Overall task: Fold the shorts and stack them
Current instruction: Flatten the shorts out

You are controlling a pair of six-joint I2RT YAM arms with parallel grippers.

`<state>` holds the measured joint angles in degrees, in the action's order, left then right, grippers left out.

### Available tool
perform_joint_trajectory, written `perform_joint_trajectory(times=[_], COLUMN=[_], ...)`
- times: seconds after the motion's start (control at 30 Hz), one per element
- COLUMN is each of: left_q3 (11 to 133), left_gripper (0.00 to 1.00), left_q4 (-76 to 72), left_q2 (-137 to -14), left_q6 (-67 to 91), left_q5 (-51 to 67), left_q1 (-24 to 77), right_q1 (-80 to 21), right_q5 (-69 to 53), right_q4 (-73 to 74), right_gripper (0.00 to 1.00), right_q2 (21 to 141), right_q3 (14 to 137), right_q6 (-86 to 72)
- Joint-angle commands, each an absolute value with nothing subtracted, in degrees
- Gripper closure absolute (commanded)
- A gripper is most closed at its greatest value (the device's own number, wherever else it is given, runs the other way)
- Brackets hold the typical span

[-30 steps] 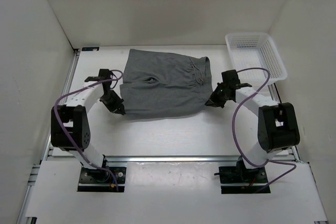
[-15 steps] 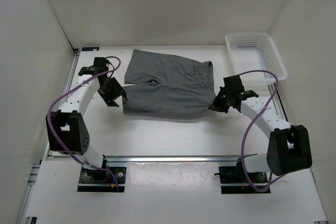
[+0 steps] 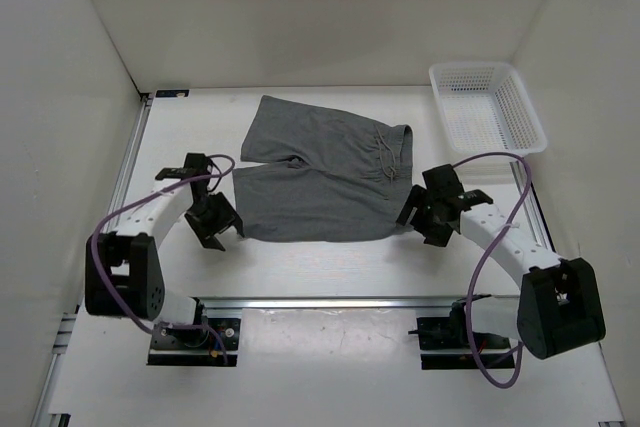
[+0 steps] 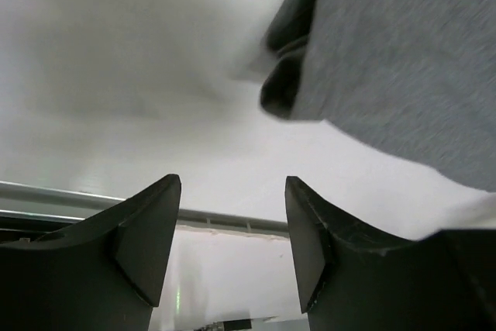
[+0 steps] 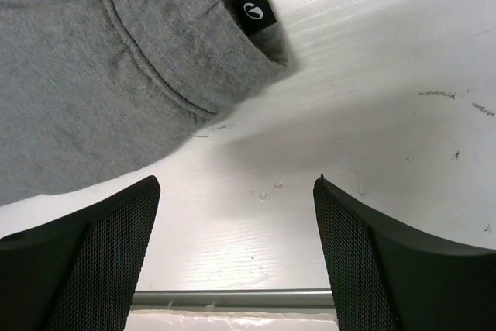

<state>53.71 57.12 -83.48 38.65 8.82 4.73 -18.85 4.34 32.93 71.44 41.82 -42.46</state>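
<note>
The grey shorts (image 3: 325, 175) lie spread flat on the white table (image 3: 330, 267) in the top view, with the drawstring waistband to the right and the two legs to the left. My left gripper (image 3: 215, 227) hovers just off the near left leg corner, open and holding nothing. In the left wrist view the left gripper (image 4: 232, 222) frames bare table, with the shorts (image 4: 403, 60) at upper right. My right gripper (image 3: 432, 225) sits off the near waistband corner, open and empty. In the right wrist view the right gripper (image 5: 236, 226) frames bare table below the shorts (image 5: 116, 60) and their black label (image 5: 256, 12).
A white mesh basket (image 3: 487, 107) stands at the back right corner. White walls enclose the table on three sides. A metal rail (image 3: 330, 301) runs along the near edge, in front of both arm bases.
Both grippers were shut on the shorts' near corners and have opened and let go. The shorts have settled flat, and both arms have drawn back toward the near edge.
</note>
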Motion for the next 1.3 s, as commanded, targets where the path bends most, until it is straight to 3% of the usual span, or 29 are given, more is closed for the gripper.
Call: perform_joint_trajectory(times=[0.0, 0.1, 0.17, 0.33, 0.4, 0.57, 0.6, 0.7, 0.77, 0.87, 1.1, 1.27], left_q3=[50.4, 49.8, 51.8, 57.6, 58.8, 61.8, 61.8, 62.3, 62.8, 66.2, 74.6, 69.5], left_gripper=[0.33, 0.4, 0.5, 0.5, 0.51, 0.89, 0.89, 0.89, 0.89, 0.89, 0.89, 0.89], left_q4=[53.3, 49.3, 47.9, 46.9, 46.8, 46.8, 46.8, 46.8, 47.5, 50.9, 60.4, 62.7], left_q2=[-78.5, -80.8, -83.0, -89.8, -91.4, -94.0, -94.7, -94.7, -92.5, -90.3, -84.8, -80.6], left_q6=[41.8, 42.4, 42.4, 41.7, 41.7, 41.1, 41.1, 41.1, 40.6, 39.9, 35.8, 35.8], left_q5=[9.8, 9.5, 5.8, 3.3, 3.3, 3.3, 3.3, 4.0, 5.0, 5.0, 5.0, 7.5], left_q1=[5.0, 5.5, 6.1, 7.9, 8.4, 9.7, 9.7, 10.2, 10.2, 10.2, 10.2, 10.2], right_q1=[-18.5, -18.5, -18.5, -17.9, -16.4, -13.7, -13.7, -13.7, -13.7, -13.7, -13.7, -13.7], right_q5=[2.4, 1.1, 0.6, 0.6, -1.3, -7.3, -7.3, -6.0, -3.3, -2.7, 1.1, 1.8], right_q4=[32.6, 32.1, 31.6, 31.6, 30.2, 23.6, 23.6, 22.3, 22.3, 23.6, 30.0, 35.1], right_gripper=[0.15, 0.15, 0.15, 0.14, 0.09, 0.08, 0.1, 0.29, 0.66, 1.0, 1.0, 1.0], right_q2=[69.7, 70.4, 70.4, 70.4, 71.6, 77.0, 77.9, 81.7, 85.0, 87.2, 78.8, 71.9], right_q3=[41.2, 41.2, 41.8, 42.4, 42.4, 42.3, 42.8, 44.6, 46.3, 50.5, 54.7, 50.3], right_q6=[-43.3, -44.6, -44.6, -44.6, -44.6, -45.2, -45.2, -45.2, -44.6, -43.2, -40.6, -39.3])
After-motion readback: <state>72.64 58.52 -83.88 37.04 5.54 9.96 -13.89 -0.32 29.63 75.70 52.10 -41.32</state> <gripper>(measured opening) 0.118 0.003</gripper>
